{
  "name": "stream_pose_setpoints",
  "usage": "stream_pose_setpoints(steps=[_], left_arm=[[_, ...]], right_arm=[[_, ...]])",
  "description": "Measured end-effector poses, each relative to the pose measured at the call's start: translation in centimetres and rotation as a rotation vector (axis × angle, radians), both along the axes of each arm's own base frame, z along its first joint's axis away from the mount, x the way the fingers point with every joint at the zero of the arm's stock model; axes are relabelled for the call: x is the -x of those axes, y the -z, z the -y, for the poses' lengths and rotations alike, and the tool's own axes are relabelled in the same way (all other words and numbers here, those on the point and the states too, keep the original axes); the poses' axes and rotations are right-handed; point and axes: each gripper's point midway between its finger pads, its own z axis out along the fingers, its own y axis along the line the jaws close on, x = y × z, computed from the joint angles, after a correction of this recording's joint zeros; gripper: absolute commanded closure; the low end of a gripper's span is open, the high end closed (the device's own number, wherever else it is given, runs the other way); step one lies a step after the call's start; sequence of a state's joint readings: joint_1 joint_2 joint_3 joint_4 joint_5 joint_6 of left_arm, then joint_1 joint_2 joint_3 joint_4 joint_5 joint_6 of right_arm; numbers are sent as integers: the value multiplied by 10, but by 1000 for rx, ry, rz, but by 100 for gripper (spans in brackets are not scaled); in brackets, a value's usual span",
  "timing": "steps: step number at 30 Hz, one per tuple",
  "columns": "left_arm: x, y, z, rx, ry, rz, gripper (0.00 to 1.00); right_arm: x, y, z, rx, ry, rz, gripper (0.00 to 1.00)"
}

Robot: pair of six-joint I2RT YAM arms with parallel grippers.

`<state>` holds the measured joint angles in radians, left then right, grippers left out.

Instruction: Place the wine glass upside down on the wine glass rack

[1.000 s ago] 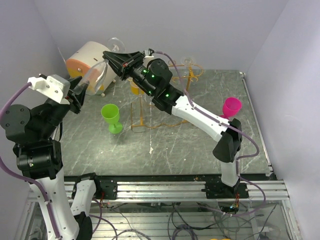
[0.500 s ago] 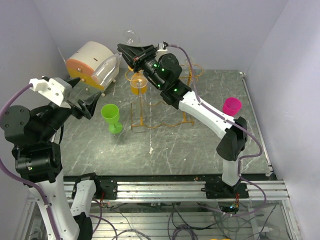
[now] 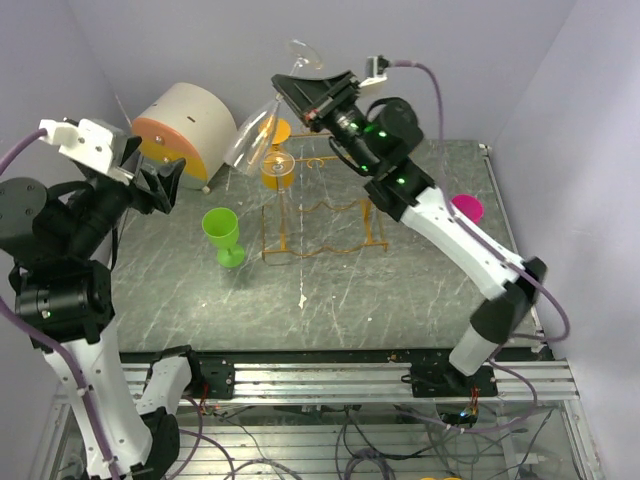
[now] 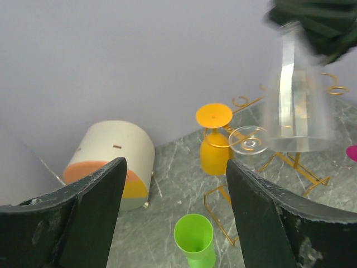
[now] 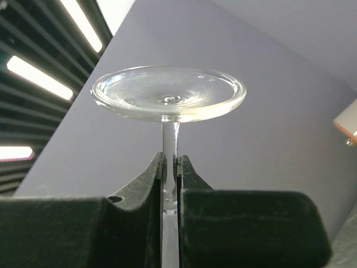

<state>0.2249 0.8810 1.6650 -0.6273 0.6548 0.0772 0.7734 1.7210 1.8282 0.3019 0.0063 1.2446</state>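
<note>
**A:** What could we have lost here?

**B:** Our right gripper [image 5: 170, 167] pinched only the thin stem of the clear wine glass [image 3: 255, 138]. It hung bowl down, aloft near the wine glass rack [image 3: 325, 215] by the table's far edge. A slip or a knock on the wire could have dropped it. Our left gripper [image 4: 174, 167] gaped wide, empty.

**A:** And around us?

**B:** A grey marbled table [image 3: 400, 290] and lilac walls [image 3: 450, 60].

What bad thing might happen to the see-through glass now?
The right tool pinches only the thin stem of the clear glass, which hangs tilted high up, so it might slip or swing. On the way down, its bowl could bump the orange glass sitting upside down at the rack, or miss the loops.
</note>
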Motion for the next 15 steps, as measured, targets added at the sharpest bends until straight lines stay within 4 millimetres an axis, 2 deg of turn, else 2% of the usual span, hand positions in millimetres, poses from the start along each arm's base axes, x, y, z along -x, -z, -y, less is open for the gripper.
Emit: stream_pose_setpoints(steps=[4,8,11,15], left_arm=[[-24,21,-13,30,-53,-72,18],[-37,45,-17,58,-60,-141,18],[-44,53,-20,75,-68,-172,19],[-55,55,-26,82,-93,-215,24]], right_arm=[[39,-24,35,100,57,155,100],[68,-33,65,229,127,312,100],[82,-29,83,358,180,420,100],[98,-2,107,570,238,536,100]])
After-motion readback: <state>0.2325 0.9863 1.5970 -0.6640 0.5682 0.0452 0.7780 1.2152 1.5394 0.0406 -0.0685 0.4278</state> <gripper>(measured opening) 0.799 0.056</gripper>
